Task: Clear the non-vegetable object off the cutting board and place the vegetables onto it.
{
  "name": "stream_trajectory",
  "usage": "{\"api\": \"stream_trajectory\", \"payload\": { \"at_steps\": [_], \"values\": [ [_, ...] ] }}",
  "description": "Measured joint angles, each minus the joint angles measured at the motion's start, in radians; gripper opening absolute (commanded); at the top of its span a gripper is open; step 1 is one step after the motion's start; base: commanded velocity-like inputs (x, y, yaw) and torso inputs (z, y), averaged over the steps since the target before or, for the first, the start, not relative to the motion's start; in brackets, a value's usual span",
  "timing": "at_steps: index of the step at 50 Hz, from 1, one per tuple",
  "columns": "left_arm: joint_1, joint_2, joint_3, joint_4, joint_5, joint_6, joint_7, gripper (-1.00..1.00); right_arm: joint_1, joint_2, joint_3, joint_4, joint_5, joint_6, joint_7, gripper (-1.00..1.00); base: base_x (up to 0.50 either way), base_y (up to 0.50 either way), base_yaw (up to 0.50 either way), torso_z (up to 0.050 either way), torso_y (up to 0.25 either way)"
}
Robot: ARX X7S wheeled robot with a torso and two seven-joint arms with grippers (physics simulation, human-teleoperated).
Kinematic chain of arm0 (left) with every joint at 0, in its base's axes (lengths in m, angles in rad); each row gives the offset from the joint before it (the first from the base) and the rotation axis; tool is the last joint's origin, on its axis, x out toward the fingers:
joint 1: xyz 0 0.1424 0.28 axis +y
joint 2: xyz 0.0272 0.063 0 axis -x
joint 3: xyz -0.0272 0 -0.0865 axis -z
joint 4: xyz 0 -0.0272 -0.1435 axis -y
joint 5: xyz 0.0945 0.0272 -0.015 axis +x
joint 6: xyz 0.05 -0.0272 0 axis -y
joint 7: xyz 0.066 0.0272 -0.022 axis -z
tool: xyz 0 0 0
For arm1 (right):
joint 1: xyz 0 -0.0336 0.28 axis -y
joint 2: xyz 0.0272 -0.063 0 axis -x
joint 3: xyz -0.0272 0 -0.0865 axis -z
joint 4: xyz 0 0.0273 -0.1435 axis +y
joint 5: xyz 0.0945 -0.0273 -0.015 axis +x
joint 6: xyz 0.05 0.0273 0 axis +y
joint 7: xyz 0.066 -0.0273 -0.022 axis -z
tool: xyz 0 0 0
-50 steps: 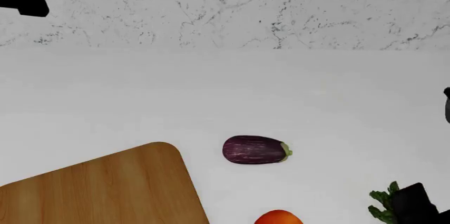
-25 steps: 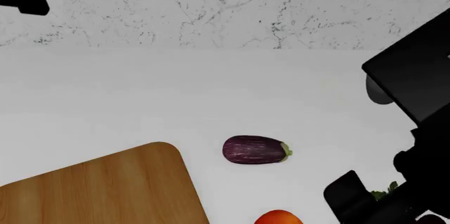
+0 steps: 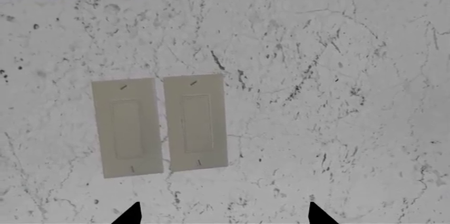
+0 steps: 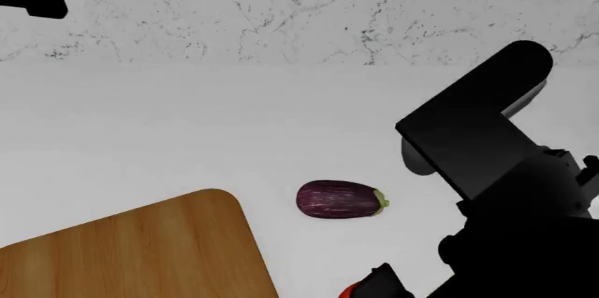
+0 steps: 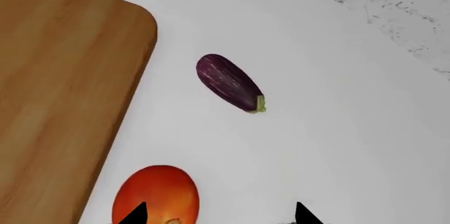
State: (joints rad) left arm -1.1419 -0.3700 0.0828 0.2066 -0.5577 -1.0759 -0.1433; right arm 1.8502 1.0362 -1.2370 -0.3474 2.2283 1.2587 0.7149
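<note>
Our right gripper (image 5: 219,214) hangs with jaws apart and empty above the tomato (image 5: 156,194). This tomato lies just right of the cutting board (image 4: 131,256), the eggplant (image 4: 339,199) farther on the desk (image 4: 187,130). It is round, so a badly centred closing may push it away rolling. Our left gripper is open and empty.

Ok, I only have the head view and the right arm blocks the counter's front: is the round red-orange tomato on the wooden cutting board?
Observer: No. The right wrist view shows the round red-orange tomato lying on the white counter beside the light-brown wooden cutting board, not on it.
Operator: Is the right pincer holding anything?
Observer: No; the right pincer is open, the tomato lying on the counter below its tips.
Operator: And the left?
Observer: The left pincer is open and empty, facing two beige switch plates on the marble wall.
</note>
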Motion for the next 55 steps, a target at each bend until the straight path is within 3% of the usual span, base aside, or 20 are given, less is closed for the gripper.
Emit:
{"api": "stream_trajectory", "payload": {
  "at_steps": [23,55],
  "values": [
    [0.003,-0.008,0.006,0.000,-0.001,0.008,-0.005,1.00,-0.161,-0.017,0.011,-0.040,-0.082,-0.127,-0.087,1.00,0.00,0.00,0.00,0.000,0.000],
    [0.011,-0.017,0.015,0.003,-0.004,0.019,-0.011,1.00,-0.273,-0.031,-0.005,-0.043,-0.169,-0.180,-0.153,1.00,0.00,0.00,0.00,0.000,0.000]
  ]
}}
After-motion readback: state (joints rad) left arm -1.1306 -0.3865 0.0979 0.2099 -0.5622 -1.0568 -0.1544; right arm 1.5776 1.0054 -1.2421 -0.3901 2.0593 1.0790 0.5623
